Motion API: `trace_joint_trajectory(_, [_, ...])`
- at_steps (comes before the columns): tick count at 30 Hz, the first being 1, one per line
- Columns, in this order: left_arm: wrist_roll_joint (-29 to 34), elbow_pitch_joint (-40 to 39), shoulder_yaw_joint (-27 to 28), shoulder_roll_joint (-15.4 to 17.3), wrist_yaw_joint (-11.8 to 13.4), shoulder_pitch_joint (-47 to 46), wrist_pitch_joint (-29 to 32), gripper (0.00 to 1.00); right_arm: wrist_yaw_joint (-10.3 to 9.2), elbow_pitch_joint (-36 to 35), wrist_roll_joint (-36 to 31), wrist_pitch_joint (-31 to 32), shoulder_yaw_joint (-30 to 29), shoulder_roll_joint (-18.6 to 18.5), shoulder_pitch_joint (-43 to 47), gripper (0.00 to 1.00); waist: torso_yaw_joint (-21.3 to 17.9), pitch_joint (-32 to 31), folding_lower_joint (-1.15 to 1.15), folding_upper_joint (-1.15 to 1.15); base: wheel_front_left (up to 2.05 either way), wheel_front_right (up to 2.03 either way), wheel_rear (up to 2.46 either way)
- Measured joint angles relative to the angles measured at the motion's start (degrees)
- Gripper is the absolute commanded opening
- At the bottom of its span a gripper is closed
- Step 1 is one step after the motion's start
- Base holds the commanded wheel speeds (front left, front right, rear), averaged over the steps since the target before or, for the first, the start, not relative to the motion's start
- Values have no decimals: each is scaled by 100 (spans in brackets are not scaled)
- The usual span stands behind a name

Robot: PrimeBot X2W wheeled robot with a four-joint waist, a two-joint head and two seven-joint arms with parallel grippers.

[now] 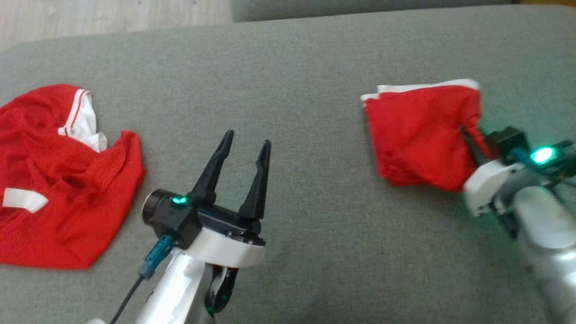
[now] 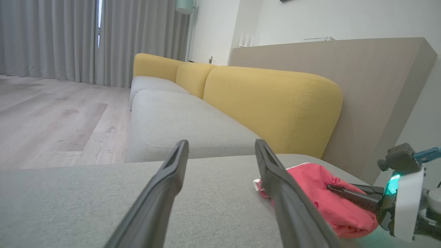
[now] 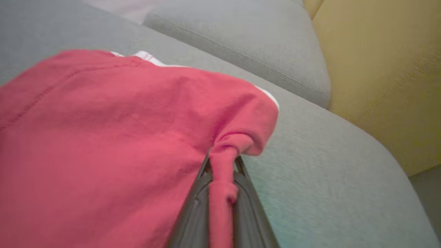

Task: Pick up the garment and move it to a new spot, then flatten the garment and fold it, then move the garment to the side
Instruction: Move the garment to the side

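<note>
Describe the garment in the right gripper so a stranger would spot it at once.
On the wide grey seat lie two red garments. This garment is the one on the robot's right: small, folded, white-edged at the far side, a corner pinched in the shut jaws of the right gripper. The other garment sprawls crumpled at the left, untouched.

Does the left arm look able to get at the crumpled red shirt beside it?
Probably yes: the left gripper stands open, and just grey cushion lies between it and the crumpled shirt.
</note>
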Motion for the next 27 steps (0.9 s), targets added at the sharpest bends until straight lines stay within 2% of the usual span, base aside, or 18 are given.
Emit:
trace_joint_trajectory(7, [0, -30, -204, 1, 46, -121, 0, 100, 0, 19, 623, 227, 981, -1368, -460, 0, -23, 177, 1, 0, 0, 0, 0])
trace_joint_trajectory(10, [0, -47, -221, -1, 45, -220, 0, 100, 0, 99, 906, 324, 1191, -1795, -582, 0, 35, 250, 0, 0, 0, 0, 0])
trace_joint_trajectory(18, [0, -64, -197, 0, 37, -287, 0, 100, 0, 320, 1352, 544, 1291, -2329, -892, 0, 226, 503, 1, 0, 0, 0, 0])
trace_joint_trajectory(25, [2, -66, -169, 0, 30, -287, 0, 100, 0, 542, 1368, 533, 991, -2435, -1021, 0, 276, 582, 1, 0, 0, 0, 0])
trace_joint_trajectory(26, [2, -66, -154, 0, 29, -287, 0, 100, 0, 575, 1356, 525, 932, -2435, -1024, 14, 273, 576, 1, 0, 0, 0, 0])
trace_joint_trajectory(27, [2, -66, -136, 0, 29, -287, 0, 100, 0, 620, 1327, 493, 878, -2435, -1032, 85, 269, 566, 1, 0, 0, 0, 0])
